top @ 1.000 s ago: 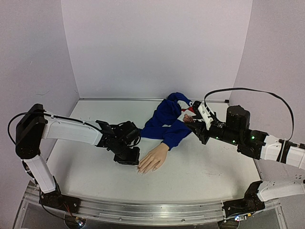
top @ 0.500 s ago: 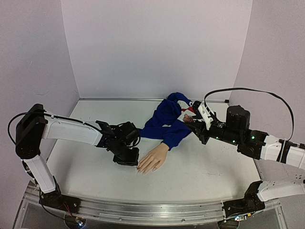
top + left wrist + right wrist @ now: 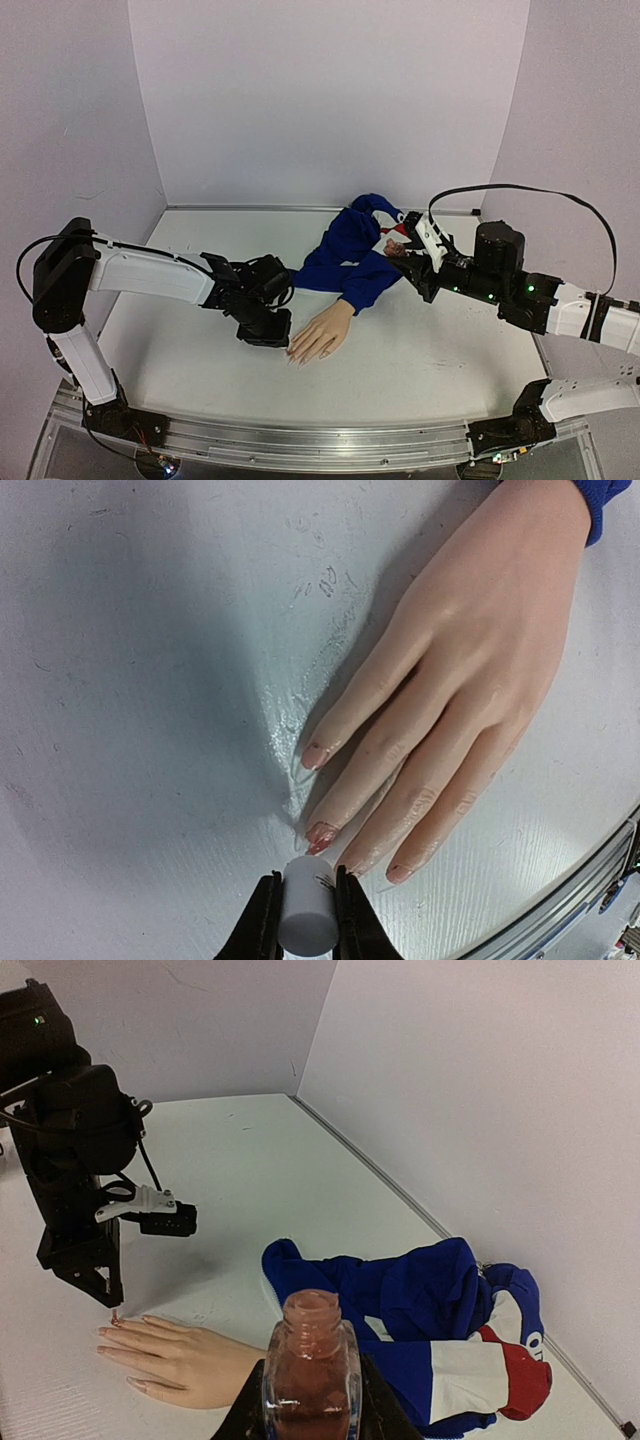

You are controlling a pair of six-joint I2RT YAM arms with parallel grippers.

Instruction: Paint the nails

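The beige mannequin hand lies flat on the table, its blue sleeve behind it. In the left wrist view its nails point toward my gripper; the middle one is smeared pink. My left gripper is shut on the white polish cap, which sits right at that fingertip; the brush is hidden under it. My right gripper is shut on the open pinkish polish bottle, held upright above the sleeve. The hand also shows in the right wrist view.
The blue, white and red jacket lies bunched at the back centre. Purple walls close the back and sides. A metal rail runs along the table's near edge.
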